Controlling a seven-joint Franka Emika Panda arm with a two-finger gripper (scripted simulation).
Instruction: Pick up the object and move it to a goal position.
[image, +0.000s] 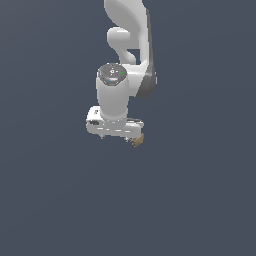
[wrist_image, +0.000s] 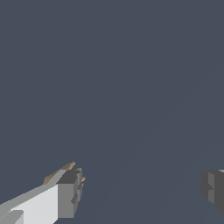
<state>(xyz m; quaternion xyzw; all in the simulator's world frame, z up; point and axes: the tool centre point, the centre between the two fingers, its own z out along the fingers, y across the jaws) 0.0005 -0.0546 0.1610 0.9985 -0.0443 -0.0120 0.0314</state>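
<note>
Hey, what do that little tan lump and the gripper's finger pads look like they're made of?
The tan-brown lump: matte, flat-shaded and jagged, like rough wood or stone; the render leaves it open. The finger pads: dull grey, blocky and ridged, suggesting rubber or plastic. The gripper body: smooth glossy white, plastic-like.

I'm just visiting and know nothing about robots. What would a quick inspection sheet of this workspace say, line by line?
Surface: plain dark blue-grey ground, no markings seen.
Job's things: the tiny tan-brown object sits at one end of the white gripper bar, beside one finger; whether it touches the ground cannot be told.
Clutter: nothing seen.
Grippers: the gripper is open, its fingers wide apart; the object shows behind one finger, not in the gap between them.
Cables: nothing seen.
Surroundings: only the white robot arm reaching in from the top of the exterior view; no goal marker seen.
</note>
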